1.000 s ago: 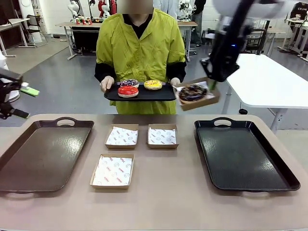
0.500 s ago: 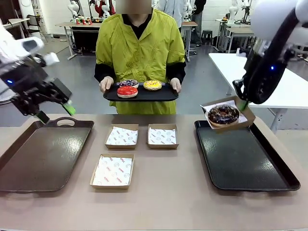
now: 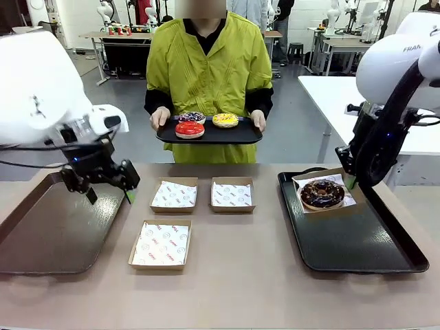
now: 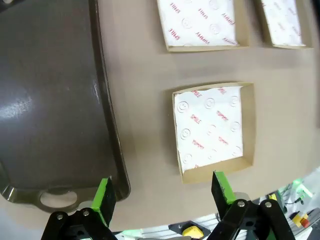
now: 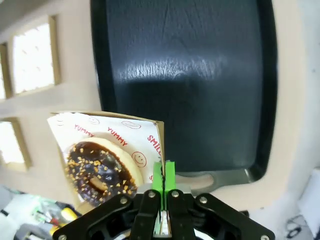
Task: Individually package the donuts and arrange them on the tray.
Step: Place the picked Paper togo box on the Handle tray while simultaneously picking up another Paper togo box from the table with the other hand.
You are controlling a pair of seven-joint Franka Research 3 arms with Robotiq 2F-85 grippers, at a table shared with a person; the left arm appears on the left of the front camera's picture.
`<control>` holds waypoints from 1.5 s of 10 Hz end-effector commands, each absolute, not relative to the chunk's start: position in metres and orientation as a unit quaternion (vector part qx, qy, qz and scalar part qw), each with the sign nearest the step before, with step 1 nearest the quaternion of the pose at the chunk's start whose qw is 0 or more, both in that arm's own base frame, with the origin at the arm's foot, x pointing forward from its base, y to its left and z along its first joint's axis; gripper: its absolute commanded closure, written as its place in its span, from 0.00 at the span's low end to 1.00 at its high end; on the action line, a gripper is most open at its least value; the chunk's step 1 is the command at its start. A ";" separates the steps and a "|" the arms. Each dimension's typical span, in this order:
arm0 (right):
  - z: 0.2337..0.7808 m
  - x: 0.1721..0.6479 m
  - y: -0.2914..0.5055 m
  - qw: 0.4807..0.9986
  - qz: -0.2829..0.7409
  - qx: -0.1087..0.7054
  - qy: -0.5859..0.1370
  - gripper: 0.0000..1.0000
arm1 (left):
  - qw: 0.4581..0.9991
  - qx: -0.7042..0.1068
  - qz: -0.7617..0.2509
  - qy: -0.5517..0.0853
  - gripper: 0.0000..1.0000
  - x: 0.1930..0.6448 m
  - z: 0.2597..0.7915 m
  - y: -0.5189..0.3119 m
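Two trays (image 3: 41, 240) are lying on the desk (image 3: 227, 289). Over the far left corner of the black tray (image 3: 357, 240), the box (image 3: 340, 182) carrying the chocolate donut (image 3: 322, 194) is hanging from the right gripper (image 3: 351, 181), clamped on its wall. Placement appears in hand; lowering and release are coming next. The left gripper (image 3: 110, 196), jaws apart, is hovering near the empty boxes (image 3: 160, 244).
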State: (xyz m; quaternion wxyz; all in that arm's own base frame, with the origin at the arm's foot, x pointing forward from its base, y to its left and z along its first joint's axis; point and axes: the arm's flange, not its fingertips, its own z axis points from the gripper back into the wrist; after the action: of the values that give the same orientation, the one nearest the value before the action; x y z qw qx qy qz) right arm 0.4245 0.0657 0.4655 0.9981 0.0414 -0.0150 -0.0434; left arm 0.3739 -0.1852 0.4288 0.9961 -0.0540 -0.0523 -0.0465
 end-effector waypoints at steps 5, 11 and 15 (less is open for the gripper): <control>0.455 0.417 0.065 0.998 -0.062 0.029 -0.007 0.99 | 0.997 -0.039 -0.036 -0.051 0.00 0.369 0.399 -0.202; 0.453 0.417 0.064 0.997 -0.067 0.028 -0.005 0.99 | 0.997 -0.039 -0.036 -0.051 0.00 0.369 0.399 -0.202; 0.424 0.393 0.067 0.999 -0.018 -0.004 -0.036 0.99 | 0.999 0.021 -0.007 -0.043 0.00 0.359 0.384 -0.236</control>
State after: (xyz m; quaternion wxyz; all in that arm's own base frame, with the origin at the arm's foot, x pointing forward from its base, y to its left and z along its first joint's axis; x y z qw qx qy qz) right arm 0.4015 0.0714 0.4331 0.9994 0.0012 -0.0150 -0.0301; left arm 0.3600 -0.2208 0.3886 0.9985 -0.0159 -0.0467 -0.0256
